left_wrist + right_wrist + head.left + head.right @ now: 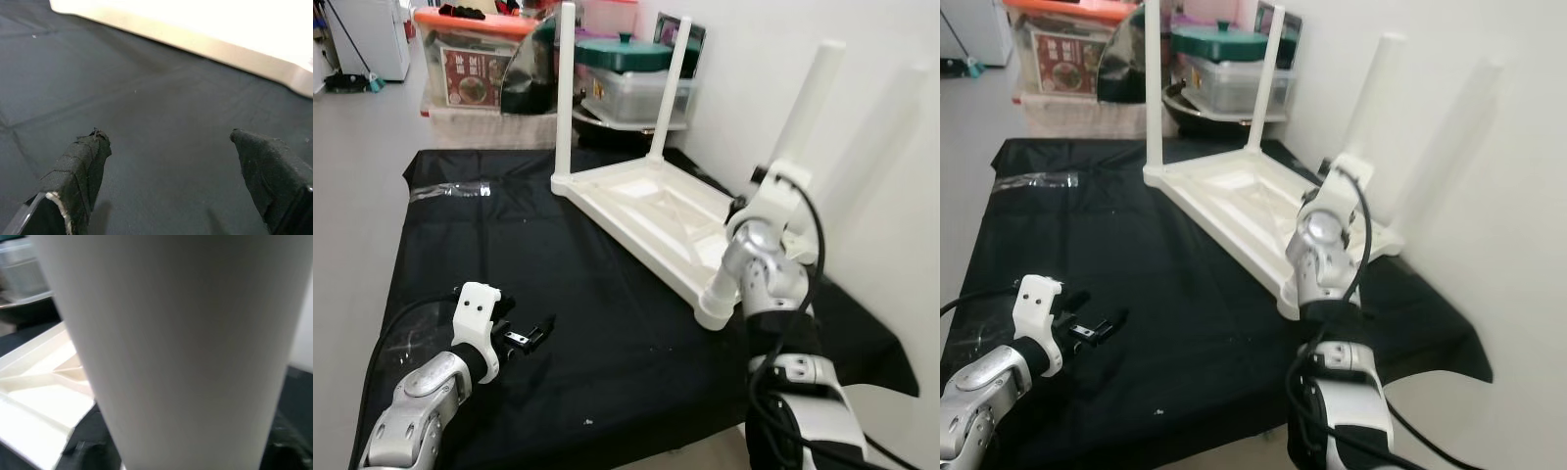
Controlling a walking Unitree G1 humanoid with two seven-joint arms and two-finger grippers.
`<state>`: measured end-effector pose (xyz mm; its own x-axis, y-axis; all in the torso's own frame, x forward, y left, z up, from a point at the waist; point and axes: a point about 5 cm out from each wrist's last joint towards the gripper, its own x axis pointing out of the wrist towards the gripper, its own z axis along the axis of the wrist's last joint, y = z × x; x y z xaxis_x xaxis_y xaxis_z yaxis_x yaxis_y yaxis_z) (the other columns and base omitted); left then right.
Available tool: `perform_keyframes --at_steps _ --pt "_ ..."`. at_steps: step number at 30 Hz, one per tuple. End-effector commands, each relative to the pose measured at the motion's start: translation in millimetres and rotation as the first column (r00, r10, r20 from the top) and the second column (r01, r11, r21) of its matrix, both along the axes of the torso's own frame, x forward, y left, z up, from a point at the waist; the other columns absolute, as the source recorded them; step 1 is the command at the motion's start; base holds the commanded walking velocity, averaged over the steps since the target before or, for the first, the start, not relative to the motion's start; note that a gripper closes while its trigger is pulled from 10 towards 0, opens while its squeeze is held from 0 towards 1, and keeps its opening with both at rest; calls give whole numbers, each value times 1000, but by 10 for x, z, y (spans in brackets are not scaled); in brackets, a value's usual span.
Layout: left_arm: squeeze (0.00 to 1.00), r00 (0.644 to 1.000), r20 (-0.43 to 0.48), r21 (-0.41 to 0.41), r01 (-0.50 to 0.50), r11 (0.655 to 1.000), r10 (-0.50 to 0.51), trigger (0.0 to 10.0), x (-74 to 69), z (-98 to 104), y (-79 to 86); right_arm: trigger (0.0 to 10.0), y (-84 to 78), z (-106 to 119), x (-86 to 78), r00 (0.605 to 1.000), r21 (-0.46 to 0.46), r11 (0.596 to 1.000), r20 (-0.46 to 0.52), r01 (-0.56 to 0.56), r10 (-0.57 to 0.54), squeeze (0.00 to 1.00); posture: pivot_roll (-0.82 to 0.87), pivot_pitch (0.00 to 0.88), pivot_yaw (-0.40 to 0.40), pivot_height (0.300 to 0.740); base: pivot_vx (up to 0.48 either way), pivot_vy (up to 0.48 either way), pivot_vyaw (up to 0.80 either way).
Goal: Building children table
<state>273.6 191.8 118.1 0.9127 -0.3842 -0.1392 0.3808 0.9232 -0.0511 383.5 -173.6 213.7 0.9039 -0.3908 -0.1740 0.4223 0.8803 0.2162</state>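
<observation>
Left eye view: a white plastic table [651, 211] is laid upside down on a black cloth [558, 284], its top flat on the cloth and its underside ribs facing up. Two legs [565, 93] are fitted at the far corners and stand upright. A third leg [808, 98] is raised at the near left corner, close beside the white wall [862, 127], where its shadow is cast. The near left corner socket [715, 308] of the table is seen below this leg, close to the right arm's elbow.

The right gripper [773, 186] is held up against the lower part of the third leg; in the right wrist view the white leg [171, 352] is seen very close to the camera, with the table's ribbed underside [39, 396] beside it. Whether the fingers are closed on the leg cannot be told, since they are hidden.

The left gripper [524, 338] is held low over the cloth at the near left, well apart from the table. In the left wrist view its two black fingers [80, 166] are spread apart with nothing between them, above the cloth, and the table's edge [195, 44] is seen beyond.

Behind the cloth, a clear bin with an orange lid [470, 54] and a container with a green lid [626, 54] are stacked by the wall
</observation>
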Motion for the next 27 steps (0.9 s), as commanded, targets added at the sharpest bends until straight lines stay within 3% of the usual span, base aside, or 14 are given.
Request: perform_keyframes --at_steps 1,2,6,9,11,13,14,18,20,22,24,25,26,27 --pt "0 1000 -7 14 8 1000 -8 10000 3 -23 -8 10000 -91 -13 -6 1000 9 1000 -24 -9 9 1000 28 0 -107 740 0 0 0" --pt "0 1000 -6 14 10 1000 -10 10000 3 -21 -9 10000 -97 42 -6 999 -4 999 -11 -32 32 0 28 0 -107 740 0 0 0" --pt "0 1000 -5 13 13 1000 -13 10000 -6 -13 -11 10000 -209 353 0 982 -51 983 64 -176 179 0 27 0 -106 740 0 0 0" --pt "0 1000 -9 16 12 1000 -12 10000 -25 -28 11 10000 -423 642 -49 942 -173 945 149 -276 302 0 24 0 -107 740 0 0 0" --pt "0 1000 -9 16 12 1000 -12 10000 -26 -30 11 10000 -426 654 -52 937 -181 941 154 -285 313 0 24 0 -107 740 0 0 0" --pt "0 1000 -14 13 17 1000 -17 10000 -26 -50 -7 10000 -445 697 -86 891 -237 889 145 -391 431 0 9 0 -97 740 0 0 0" --pt "0 1000 -14 13 17 1000 -17 10000 -26 -50 -7 10000 -445 697 -86 891 -237 889 145 -391 431 0 9 0 -97 740 0 0 0" --pt "0 999 -12 9 33 999 -33 10000 -1 -39 -53 10000 -442 620 -132 788 -312 762 60 -568 613 0 11 0 -93 740 0 0 0" --pt "0 999 -11 10 33 999 -33 10000 5 -36 -48 10000 -439 599 -139 768 -314 739 46 -596 638 0 14 0 -93 740 0 0 0" --pt "0 999 -9 14 32 999 -32 10000 11 -30 -27 10000 -414 545 -156 697 -306 670 26 -677 717 0 14 0 -92 740 0 0 0" --pt "0 999 -8 17 31 999 -31 10000 12 -29 -18 10000 -409 481 -180 620 -361 570 -30 -738 784 0 23 0 -94 740 0 0 0" --pt "0 999 -8 17 31 999 -31 10000 12 -29 -18 10000 -409 481 -180 620 -361 570 -30 -738 784 0 23 0 -94 740 0 0 0" --pt "0 999 -6 17 31 999 -31 10000 13 -25 -20 10000 -431 456 -182 570 -364 518 -43 -774 821 0 26 0 -96 740 0 0 0" --pt "0 999 -6 17 31 999 -31 10000 13 -25 -20 10000 -431 456 -182 570 -364 518 -43 -774 821 0 26 0 -96 740 0 0 0"
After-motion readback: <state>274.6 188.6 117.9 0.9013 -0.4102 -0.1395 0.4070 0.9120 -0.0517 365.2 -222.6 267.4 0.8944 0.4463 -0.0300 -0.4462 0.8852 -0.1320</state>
